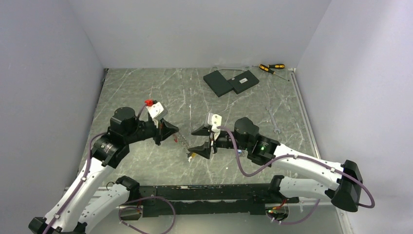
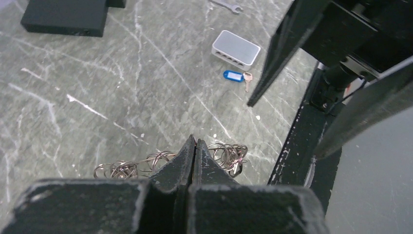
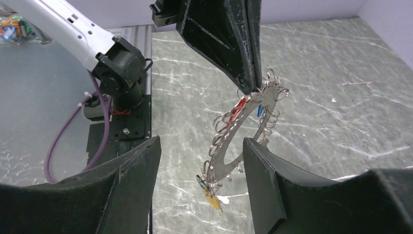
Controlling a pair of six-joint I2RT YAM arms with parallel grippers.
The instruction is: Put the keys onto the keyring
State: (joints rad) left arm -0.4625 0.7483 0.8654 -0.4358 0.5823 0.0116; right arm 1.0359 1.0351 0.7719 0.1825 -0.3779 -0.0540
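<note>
The keyring (image 3: 233, 142) is a flat metal ring strung with many small wire loops, and it hangs tilted above the table. My left gripper (image 3: 255, 88) is shut on its upper edge; in the left wrist view the pinched tips (image 2: 195, 140) have loops of the keyring (image 2: 229, 156) on both sides. Red (image 3: 238, 105), blue (image 3: 260, 110) and yellow (image 3: 213, 200) keys hang from it. My right gripper (image 3: 202, 145) stands open, straddling the ring's lower part, which reaches close to the right-hand finger (image 3: 263, 170). A loose blue key (image 2: 234, 76) lies on the table.
A pale box (image 2: 236, 48) sits beside the loose blue key. Two black boxes (image 1: 231, 82), yellow-and-black screwdrivers (image 1: 272, 68) and a wrench (image 1: 273, 121) lie at the back right. Some coloured wiring off the table shows far left in the right wrist view.
</note>
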